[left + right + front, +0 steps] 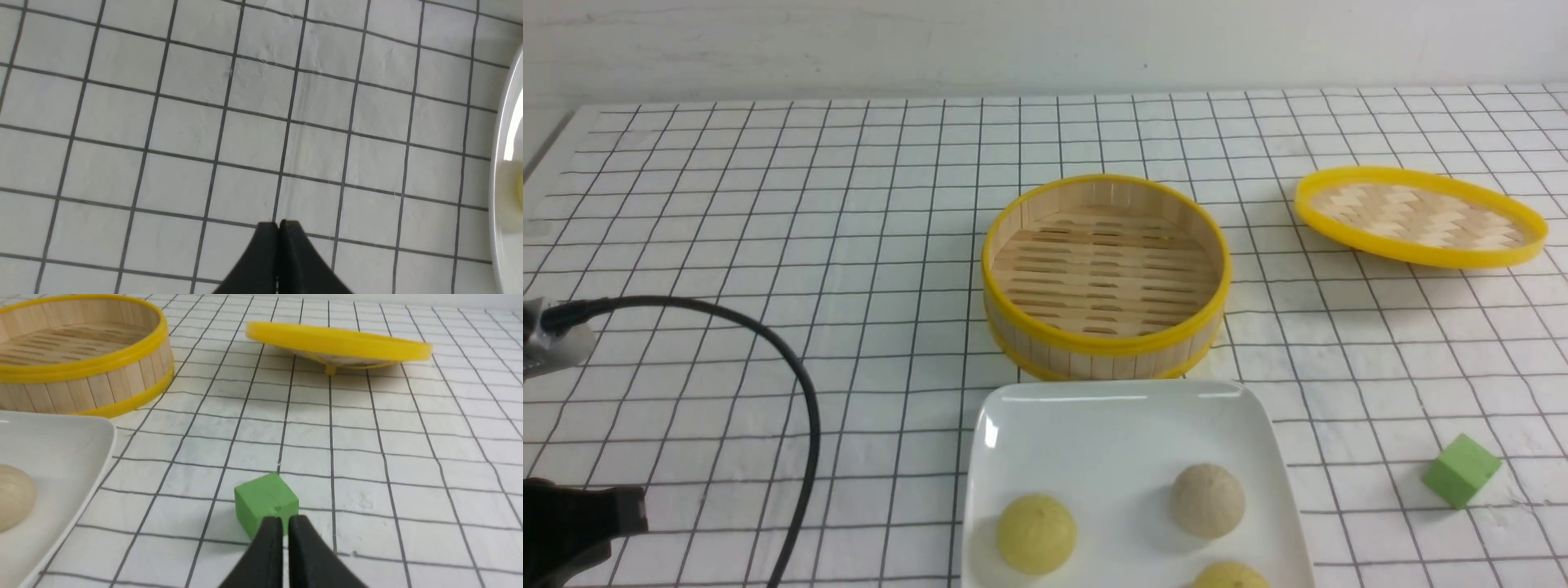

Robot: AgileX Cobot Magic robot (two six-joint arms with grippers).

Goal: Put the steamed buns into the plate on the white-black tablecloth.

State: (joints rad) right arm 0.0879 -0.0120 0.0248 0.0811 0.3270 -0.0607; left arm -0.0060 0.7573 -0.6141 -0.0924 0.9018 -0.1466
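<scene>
Steamed buns (pixel 1207 500): three, all on the plate and none touching. One is grey-beige and two are pale yellow buns (pixel 1036 532), the nearer one cut off by the front view's lower edge.
Plate (pixel 1111 425): one, white and square with rounded corners, at the near edge, just in front of the steamer basket.
White-black tablecloth (pixel 768 204): one, slightly wrinkled, under everything.
Steamer basket (pixel 1094 353): one, round bamboo with yellow rims, its slatted floor in full sight.
Lid (pixel 1419 216): one, woven and yellow-rimmed, tilted, well to the basket's right.
Green cube (pixel 1462 470): one, right of the plate and apart from it.
Left gripper (pixel 278 228): fingers pressed together, gripping nothing, over bare cloth left of the plate.
Right gripper (pixel 284 524): fingers drawn together to a thin slit, gripping nothing. Its tips are up in the air, well short of the cube.
Cable (pixel 800 392): one, black, looping at the near left.
</scene>
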